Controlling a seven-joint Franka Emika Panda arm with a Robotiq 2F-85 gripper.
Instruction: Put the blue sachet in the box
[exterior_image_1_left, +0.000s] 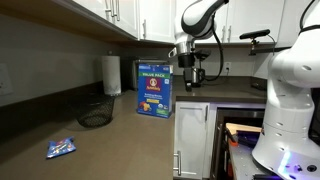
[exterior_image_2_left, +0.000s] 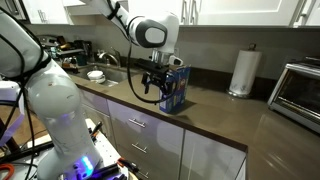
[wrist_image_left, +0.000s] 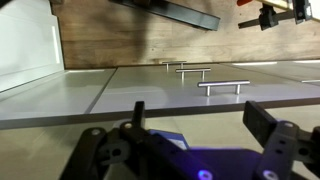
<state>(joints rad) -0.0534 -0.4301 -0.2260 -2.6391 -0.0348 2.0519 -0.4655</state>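
Note:
The blue sachet (exterior_image_1_left: 60, 148) lies flat on the dark counter well back from its front edge, far from the arm. The box (exterior_image_1_left: 153, 88) stands upright at the front edge of the counter, with its red logo and yellow print facing out. It also shows in an exterior view (exterior_image_2_left: 176, 88). My gripper (exterior_image_1_left: 190, 76) hangs beside the box at about its height; it also shows in an exterior view (exterior_image_2_left: 155, 82). In the wrist view my gripper (wrist_image_left: 200, 118) is open and empty. A small blue corner (wrist_image_left: 172, 141) shows by the left finger; I cannot tell what it is.
A black mesh basket (exterior_image_1_left: 95, 115) sits between the sachet and the box. A paper towel roll (exterior_image_1_left: 112, 73) stands against the wall. A toaster oven (exterior_image_2_left: 300, 95) stands at the counter's end and a sink with dishes (exterior_image_2_left: 95, 73) lies behind the arm. Cabinet handles (wrist_image_left: 222, 86) show in the wrist view.

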